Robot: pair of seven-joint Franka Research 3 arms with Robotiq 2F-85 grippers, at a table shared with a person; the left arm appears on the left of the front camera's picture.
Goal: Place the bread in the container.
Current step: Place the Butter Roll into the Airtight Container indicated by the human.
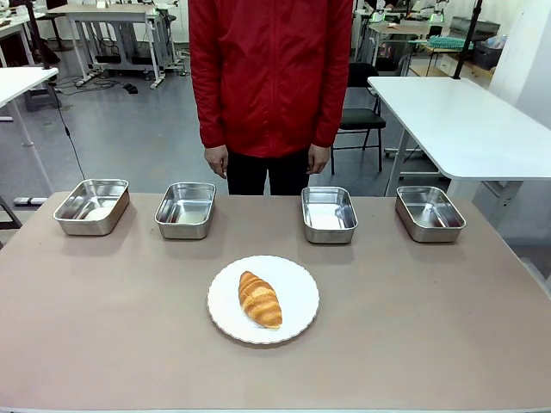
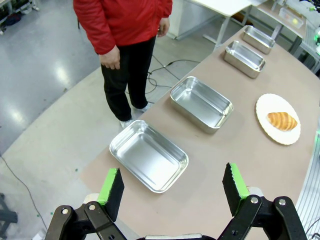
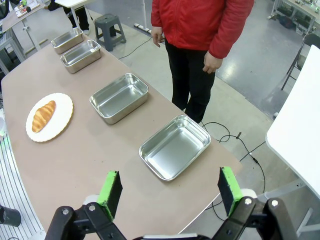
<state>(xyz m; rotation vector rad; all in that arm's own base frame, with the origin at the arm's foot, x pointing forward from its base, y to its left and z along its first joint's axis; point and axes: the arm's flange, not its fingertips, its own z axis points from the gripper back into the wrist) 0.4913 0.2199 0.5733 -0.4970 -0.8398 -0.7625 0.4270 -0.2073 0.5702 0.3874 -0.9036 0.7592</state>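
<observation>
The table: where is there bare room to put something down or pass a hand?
Bare tabletop lies on both sides of the white plate holding the croissant, and along the near edge. The widest gap in the row is between the left-middle tray and right-middle tray; the far-left tray and far-right tray crowd their neighbours.

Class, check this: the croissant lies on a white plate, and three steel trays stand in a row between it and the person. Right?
No: four steel trays stand in that row, as the front view shows. The croissant does lie on the white plate.
</observation>
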